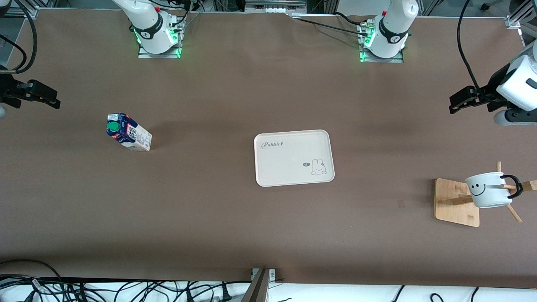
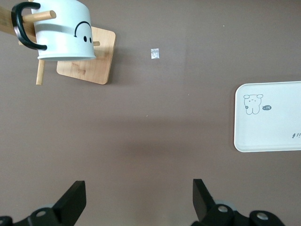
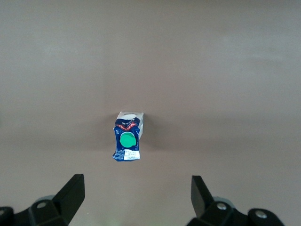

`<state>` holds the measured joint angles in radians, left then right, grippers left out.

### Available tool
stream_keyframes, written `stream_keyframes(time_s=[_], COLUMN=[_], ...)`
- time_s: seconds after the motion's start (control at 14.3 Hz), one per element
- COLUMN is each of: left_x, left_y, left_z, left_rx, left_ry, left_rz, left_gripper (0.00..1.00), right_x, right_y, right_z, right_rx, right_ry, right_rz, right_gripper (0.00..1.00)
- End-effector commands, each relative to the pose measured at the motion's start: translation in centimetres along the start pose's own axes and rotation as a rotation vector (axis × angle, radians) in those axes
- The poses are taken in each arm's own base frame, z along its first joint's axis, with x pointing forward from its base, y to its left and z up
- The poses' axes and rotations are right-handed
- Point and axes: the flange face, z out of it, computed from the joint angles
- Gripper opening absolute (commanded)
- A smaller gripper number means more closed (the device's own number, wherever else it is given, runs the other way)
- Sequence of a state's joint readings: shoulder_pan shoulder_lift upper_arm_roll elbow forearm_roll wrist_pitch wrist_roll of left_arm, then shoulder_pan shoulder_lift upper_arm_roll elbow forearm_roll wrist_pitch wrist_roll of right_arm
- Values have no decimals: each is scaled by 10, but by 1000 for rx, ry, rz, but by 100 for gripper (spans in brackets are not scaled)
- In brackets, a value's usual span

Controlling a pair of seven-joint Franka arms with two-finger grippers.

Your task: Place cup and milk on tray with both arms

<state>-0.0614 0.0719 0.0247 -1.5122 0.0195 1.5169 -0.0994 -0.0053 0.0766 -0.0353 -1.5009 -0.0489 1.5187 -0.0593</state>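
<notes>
Front view, milk (image 1: 128, 132) upright, green cap facing up, tray (image 1: 293, 158) lying crosswise

The tray (image 1: 293, 158) lies on the bench (image 1: 268, 235) about midway between the two arms' ends, with nothing on it. The milk (image 1: 128, 132) stands on the bench well apart from the tray toward the right arm's end, slightly farther from the front camera, while the cup (image 1: 489, 189) hangs on a peg of a wooden rack (image 1: 456, 202) toward the left arm's end, somewhat nearer to that camera. The right gripper (image 1: 49, 99) hangs over the bench's edge past the milk and the left gripper (image 1: 458, 103) over the bench near the rack, both with fingers spread.
</notes>
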Motion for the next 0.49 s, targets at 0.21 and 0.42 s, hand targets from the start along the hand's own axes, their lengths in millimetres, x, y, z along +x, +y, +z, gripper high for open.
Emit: stream_keyframes(time_s=[0.21, 0.42], left_x=[-1, 0], left_y=[17, 17], left_z=[-10, -9], left_rx=[-4, -1], left_ry=[1, -1], left_rz=[15, 15], left_gripper=[100, 100], right_x=[-4, -4], right_y=[0, 2], right_z=[-9, -9], right_rx=[-9, -4], right_ry=[-3, -6], right_rz=[-13, -15], right_gripper=[100, 100])
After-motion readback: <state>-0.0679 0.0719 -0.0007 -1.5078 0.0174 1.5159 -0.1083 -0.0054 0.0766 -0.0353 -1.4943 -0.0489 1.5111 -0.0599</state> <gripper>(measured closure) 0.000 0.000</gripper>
